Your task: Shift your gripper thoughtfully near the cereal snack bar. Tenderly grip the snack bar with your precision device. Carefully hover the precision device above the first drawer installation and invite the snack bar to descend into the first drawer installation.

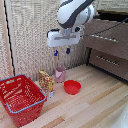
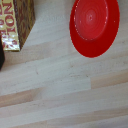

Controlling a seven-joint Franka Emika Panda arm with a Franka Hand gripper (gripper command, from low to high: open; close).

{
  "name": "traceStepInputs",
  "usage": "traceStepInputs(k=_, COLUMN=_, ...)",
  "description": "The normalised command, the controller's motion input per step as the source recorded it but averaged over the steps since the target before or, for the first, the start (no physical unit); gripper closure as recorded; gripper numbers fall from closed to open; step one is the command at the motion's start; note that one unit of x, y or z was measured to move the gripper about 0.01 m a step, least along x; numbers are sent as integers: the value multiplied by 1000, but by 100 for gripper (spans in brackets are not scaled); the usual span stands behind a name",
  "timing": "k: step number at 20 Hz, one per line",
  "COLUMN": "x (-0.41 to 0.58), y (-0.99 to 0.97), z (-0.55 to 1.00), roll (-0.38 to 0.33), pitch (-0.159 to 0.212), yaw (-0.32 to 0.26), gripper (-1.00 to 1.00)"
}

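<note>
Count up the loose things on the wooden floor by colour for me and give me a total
Red: 2, the basket and the bowl
Pink: 1, the cup
Yellow-orange: 1, the cereal snack bar
Total: 4

1. The cereal snack bar (image 1: 46,81) stands on the table (image 1: 95,107), between the basket (image 1: 20,98) and the bowl (image 1: 72,87).
2. The cup (image 1: 60,74) sits just behind them.
3. The first drawer installation (image 1: 107,39) is at the exterior view's right, above the shorter drawer (image 1: 111,62).
</note>
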Motion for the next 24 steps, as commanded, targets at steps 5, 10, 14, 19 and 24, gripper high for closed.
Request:
traceStepInputs(k=5, x=29, y=419, z=-143, roll=-83, pitch=5, yaw=0, gripper=-100)
traceStepInputs(k=10, x=110, y=497, z=-195, roll=-107, pitch=29, yaw=0, gripper=-100)
traceStepInputs(k=14, x=239, y=436, z=-163, roll=-96, pitch=12, yaw=1, gripper=-100)
traceStepInputs(k=19, x=514, y=290, z=-177, roll=-68, pitch=0, yaw=29, gripper=-100)
traceStepInputs(k=24, x=494, y=264, z=-177, roll=-66, pitch=7, yaw=36, gripper=-100)
